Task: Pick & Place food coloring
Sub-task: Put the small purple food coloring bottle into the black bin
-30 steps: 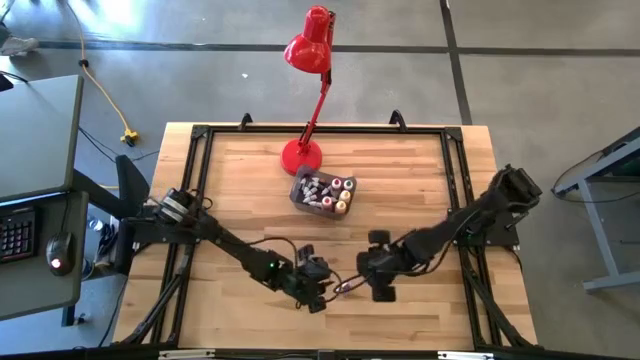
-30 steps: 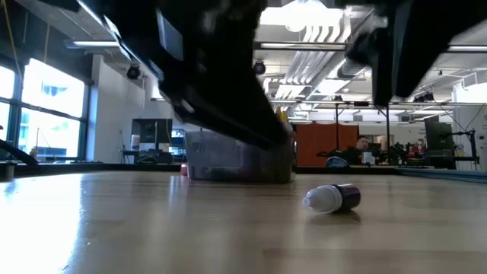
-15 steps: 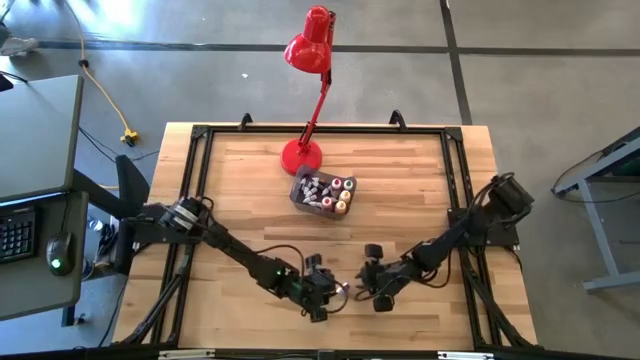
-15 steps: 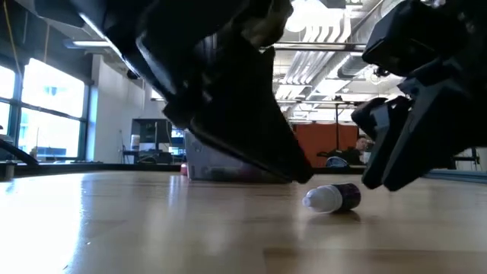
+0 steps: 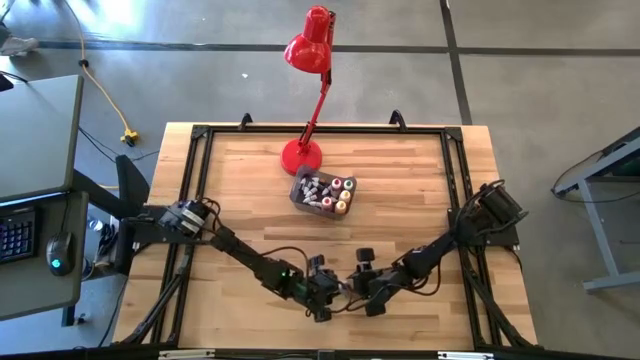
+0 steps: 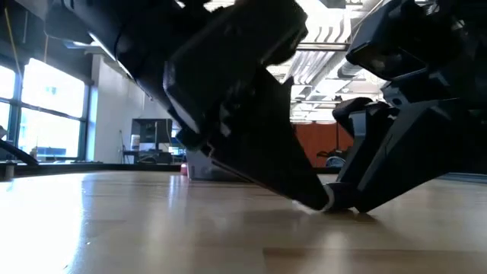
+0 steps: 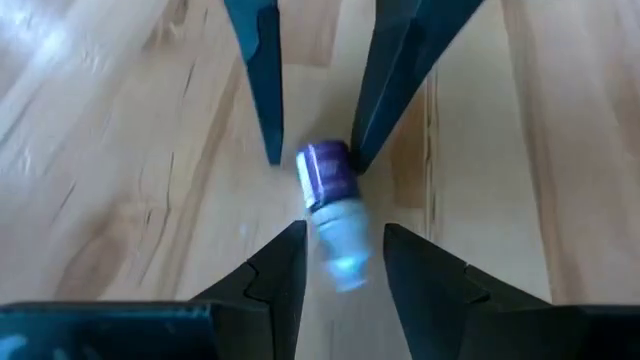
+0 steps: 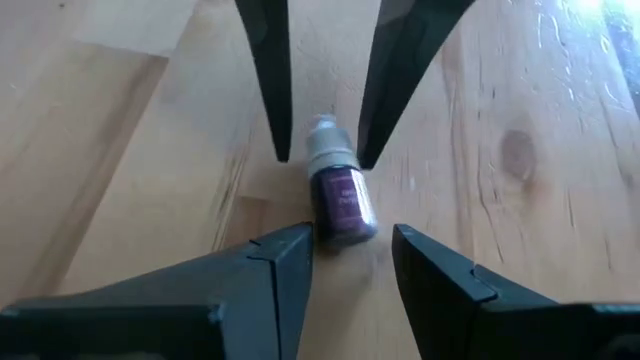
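At the near edge of the worktop (image 5: pixel 240 190), both my arms have come down on the same stray food coloring bottle (image 7: pixel 333 210), a dark purple one with a pale cap, lying on its side on the wood. A second ago my right gripper (image 5: pixel 366 291) hung higher and farther out; now it sits low, nose to nose with my left gripper (image 5: pixel 326 293), and the bottle that showed plainly in the low view is almost hidden between the two.

My left fingers (image 7: pixel 275 270) stand apart astride the capped end, and my right fingers (image 8: pixel 282 262) stand apart astride the purple body (image 8: pixel 343 200); neither pair looks pressed against it, so I judge nothing is gripped yet. With both grippers crowding one small bottle, I think only one should close, or the fingertips could knock it and send it rolling.

Farther back, just in front of the red desk lamp (image 5: pixel 308 80), the grey tub (image 5: pixel 321 191) holds a cluster of little bottles standing upright, caps up, white, red and yellowish. I cannot count them. This purple bottle is well apart from the tub, so the lift and the carry across are not yet done.
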Robot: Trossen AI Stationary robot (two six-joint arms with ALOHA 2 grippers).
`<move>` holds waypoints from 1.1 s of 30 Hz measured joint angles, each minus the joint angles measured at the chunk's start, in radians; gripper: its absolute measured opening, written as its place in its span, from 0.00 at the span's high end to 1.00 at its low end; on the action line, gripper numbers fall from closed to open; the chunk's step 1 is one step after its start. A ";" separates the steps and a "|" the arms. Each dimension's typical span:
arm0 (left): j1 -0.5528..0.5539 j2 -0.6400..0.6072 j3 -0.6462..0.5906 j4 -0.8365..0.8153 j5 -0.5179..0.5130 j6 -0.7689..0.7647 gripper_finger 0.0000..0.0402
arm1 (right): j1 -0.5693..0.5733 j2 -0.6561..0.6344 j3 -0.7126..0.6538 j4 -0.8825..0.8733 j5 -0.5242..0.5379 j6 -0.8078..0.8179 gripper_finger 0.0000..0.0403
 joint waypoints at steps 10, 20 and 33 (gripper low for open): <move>0.006 0.023 0.003 0.004 -0.021 -0.017 0.67 | -0.004 0.000 0.000 0.006 -0.022 -0.033 0.67; 0.025 0.025 0.003 0.011 -0.037 0.036 0.67 | -0.005 0.001 -0.002 0.015 -0.025 -0.033 0.67; 0.034 0.026 0.002 0.007 -0.019 0.098 0.84 | -0.004 0.003 -0.003 0.048 0.036 -0.028 0.67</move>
